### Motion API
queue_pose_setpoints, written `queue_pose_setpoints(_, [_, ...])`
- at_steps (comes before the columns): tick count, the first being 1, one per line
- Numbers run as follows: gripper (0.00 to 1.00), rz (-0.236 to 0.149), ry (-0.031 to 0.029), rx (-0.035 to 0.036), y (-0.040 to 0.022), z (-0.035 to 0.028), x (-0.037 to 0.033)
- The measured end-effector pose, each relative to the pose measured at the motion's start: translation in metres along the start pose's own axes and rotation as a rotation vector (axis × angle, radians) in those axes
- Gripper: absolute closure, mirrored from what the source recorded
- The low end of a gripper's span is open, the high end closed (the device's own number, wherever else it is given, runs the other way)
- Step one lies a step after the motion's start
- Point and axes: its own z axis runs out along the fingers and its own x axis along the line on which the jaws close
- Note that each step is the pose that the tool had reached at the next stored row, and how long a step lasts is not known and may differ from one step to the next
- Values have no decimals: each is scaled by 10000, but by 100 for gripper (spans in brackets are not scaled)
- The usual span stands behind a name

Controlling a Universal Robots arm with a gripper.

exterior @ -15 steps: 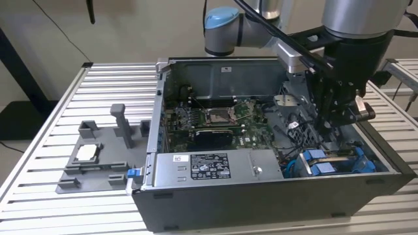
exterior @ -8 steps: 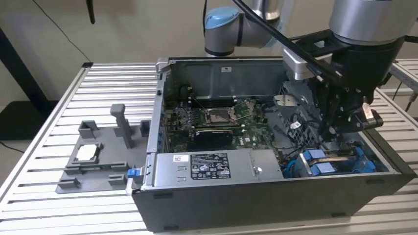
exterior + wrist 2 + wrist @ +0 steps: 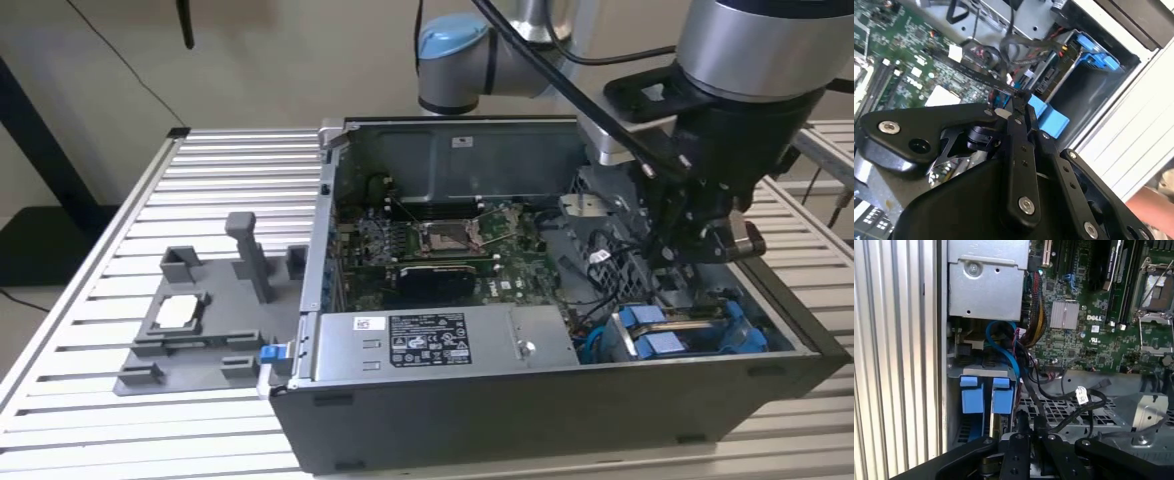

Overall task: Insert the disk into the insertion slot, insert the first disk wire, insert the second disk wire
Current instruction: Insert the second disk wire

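Observation:
The disk sits in the insertion slot [image 3: 731,335] of the drive cage at the case's corner on the exterior view's right. Its blue frame [image 3: 657,338] shows at the bay's mouth, as two blue tabs [image 3: 988,396] in the first wrist view and two blue tabs by my fingertips in the second. My gripper [image 3: 691,258] hangs inside the case just above the cage. Its fingers [image 3: 1015,131] are pressed together on a black disk wire [image 3: 988,80], whose plug end sits at the fingertips close to the blue tabs. In the first wrist view my gripper [image 3: 1029,434] pinches that black wire [image 3: 1030,395].
A grey power-supply box [image 3: 434,345] fills the case's near side, and the green motherboard [image 3: 447,245] lies behind it. A blue cable [image 3: 1004,342] and black wire bundles crowd the space beside the cage. A grey fixture [image 3: 200,320] stands on the slatted table [image 3: 227,170]. A person's hand [image 3: 1154,207] is outside the case.

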Motion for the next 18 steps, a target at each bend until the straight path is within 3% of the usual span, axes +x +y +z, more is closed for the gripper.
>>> queue_pose_setpoints(1, [84, 13, 1, -110, -22, 3, 1])
queue_pose_setpoints(6, [84, 80, 35, -814, -168, 28, 13])
queue_pose_setpoints(10, [84, 125, 32, -1249, -299, 52, 22])
queue_pose_setpoints(12, [84, 141, 26, -1396, -363, 64, 27])
queue_pose_setpoints(15, [84, 157, 19, -1542, -448, 79, 33])
queue_pose_setpoints(18, [84, 207, 23, -1552, -470, 87, 45])
